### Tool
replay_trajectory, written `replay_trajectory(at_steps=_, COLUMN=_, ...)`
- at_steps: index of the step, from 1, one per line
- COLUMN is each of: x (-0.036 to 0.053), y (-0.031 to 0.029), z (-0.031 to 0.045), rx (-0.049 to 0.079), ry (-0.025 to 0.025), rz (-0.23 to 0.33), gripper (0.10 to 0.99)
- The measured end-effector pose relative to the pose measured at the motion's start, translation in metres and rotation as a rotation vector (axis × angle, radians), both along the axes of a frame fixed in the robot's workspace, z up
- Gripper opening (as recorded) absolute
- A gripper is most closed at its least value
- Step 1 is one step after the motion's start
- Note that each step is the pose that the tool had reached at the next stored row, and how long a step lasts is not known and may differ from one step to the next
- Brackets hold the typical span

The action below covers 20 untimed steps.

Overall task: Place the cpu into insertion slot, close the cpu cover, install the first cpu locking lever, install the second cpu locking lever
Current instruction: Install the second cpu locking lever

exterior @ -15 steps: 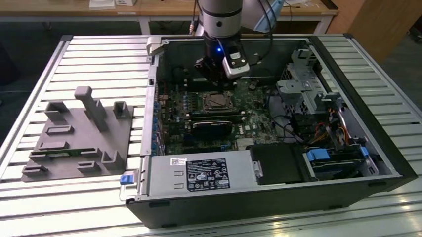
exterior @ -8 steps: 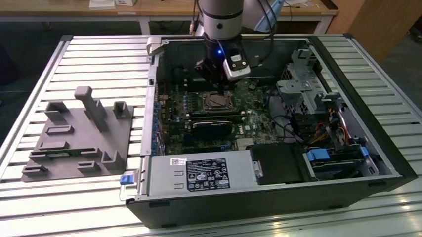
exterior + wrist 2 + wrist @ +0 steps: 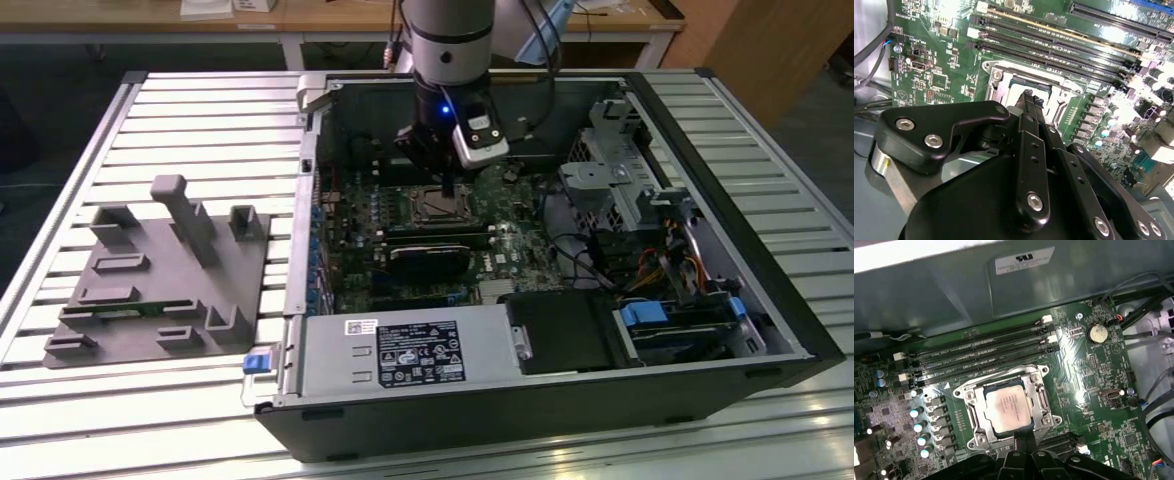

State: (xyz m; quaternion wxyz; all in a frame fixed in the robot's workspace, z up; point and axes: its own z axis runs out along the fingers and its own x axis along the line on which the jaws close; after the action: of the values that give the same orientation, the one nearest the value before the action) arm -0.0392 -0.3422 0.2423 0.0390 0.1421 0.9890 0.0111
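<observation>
Gripper (image 3: pixel 446 186) hangs inside the open computer case (image 3: pixel 801 330), tips down at the near edge of the insertion slot (image 3: pixel 442 205). In the second wrist view the gripper (image 3: pixel 1030 101) has its two thin fingers (image 3: pixel 1026 107) pressed together, no gap between them, nothing clamped that I can see. Tips sit right at the cover rim; contact with it can't be confirmed.

Cpu (image 3: pixel 1007 407) already lies flat in the insertion slot (image 3: pixel 974 444), silver top up. Cpu cover (image 3: pixel 1042 401) is down around it, chip showing through the square window. Can't tell how the locking levers stand.

Slot sits on the green motherboard (image 3: pixel 1094 375), just beside the long black memory slots (image 3: pixel 979 351). In the exterior view a black card (image 3: pixel 430 262) stands on the board near of the slot, power supply (image 3: pixel 400 352) at the near wall, drive cage (image 3: pixel 621 185) to the exterior view's right. Grey fixture block (image 3: pixel 167 275) rests on the slatted table (image 3: pixel 107 400), well apart, to the exterior view's left of the case.
</observation>
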Motion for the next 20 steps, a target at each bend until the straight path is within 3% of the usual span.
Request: replay_trajectory(at_steps=20, x=-0.0010, y=-0.0191, z=-0.0012, rx=0.001, ry=0.0000, rz=0.006, gripper=0.106)
